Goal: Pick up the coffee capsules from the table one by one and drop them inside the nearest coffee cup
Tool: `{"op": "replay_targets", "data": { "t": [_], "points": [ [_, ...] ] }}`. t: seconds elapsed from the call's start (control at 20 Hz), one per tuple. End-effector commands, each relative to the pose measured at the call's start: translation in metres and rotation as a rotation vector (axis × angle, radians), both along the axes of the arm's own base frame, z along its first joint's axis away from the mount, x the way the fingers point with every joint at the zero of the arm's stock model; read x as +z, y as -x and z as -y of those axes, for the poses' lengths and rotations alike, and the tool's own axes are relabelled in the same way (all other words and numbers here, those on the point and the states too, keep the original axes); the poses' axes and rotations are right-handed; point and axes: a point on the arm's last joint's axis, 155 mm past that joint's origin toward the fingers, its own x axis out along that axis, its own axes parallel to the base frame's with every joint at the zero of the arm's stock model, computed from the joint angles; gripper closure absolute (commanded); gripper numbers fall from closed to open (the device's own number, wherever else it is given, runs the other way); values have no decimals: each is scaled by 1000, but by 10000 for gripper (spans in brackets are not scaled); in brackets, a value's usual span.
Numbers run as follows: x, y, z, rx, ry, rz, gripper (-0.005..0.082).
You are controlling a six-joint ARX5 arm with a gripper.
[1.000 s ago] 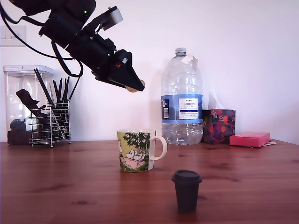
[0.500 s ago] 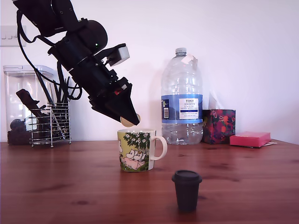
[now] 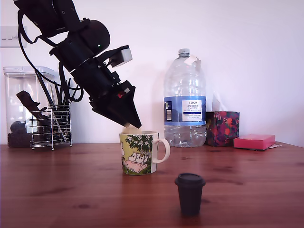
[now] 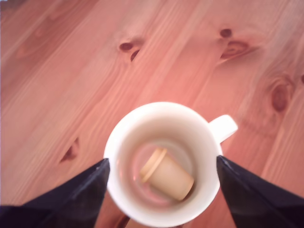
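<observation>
The jaws are spread above the coffee cup [image 4: 164, 164]. The dark capsule [image 3: 189, 193] looks light and stiff; grip its tapered sides.

— How many capsules are showing?
— Two: one cream capsule [image 4: 166, 175] lying inside the mug [image 3: 138, 153], one dark capsule [image 3: 190, 193] standing at the mug's five o'clock.
— And the rest?
— One mug, one water bottle [image 3: 185, 99], one pink box [image 3: 253, 141].

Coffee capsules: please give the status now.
Tool open above the mug. Cream capsule inside mug. Dark capsule on table, nothing blocking.
</observation>
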Motion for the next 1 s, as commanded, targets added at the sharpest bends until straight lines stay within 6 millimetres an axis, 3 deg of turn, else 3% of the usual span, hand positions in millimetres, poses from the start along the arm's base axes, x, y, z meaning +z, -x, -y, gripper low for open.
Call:
{"op": "replay_targets", "data": {
  "t": [0.0,0.15,0.25,0.3,0.4,0.45,0.65,0.95],
  "points": [
    [3,0,6,-19,7,12,59],
    [7,4,6,-23,0,-7,80],
    [11,10,7,-28,-9,-27,226],
    [15,11,6,-28,-12,-32,388],
    [24,17,5,-20,-7,-43,812],
    [29,19,3,12,6,-66,776],
    [38,33,-7,70,15,-132,792],
    [63,55,-12,78,144,4,792]
  ]
}}
